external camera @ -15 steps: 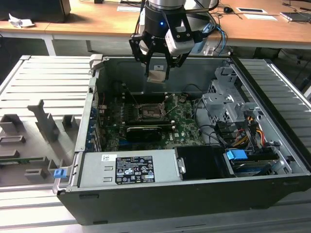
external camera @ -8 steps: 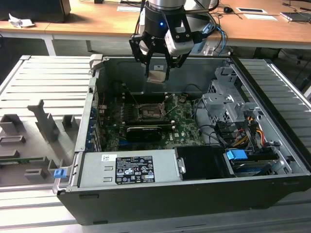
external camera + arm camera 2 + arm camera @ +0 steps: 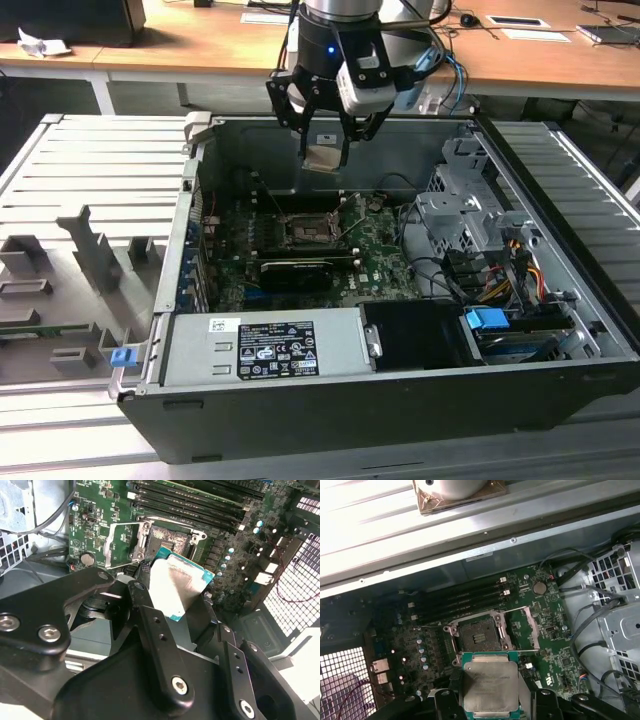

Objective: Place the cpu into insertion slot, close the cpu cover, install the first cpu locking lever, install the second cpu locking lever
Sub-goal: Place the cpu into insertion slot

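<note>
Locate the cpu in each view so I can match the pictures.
Exterior view: the cpu hangs in the gripper over the open case, up-picture of the insertion slot.
Second wrist view: cpu, tilted, gripped, next to the slot.
First wrist view: cpu, face-on, right beside the slot.
Shared landmark: the insertion slot, uncovered.
</note>
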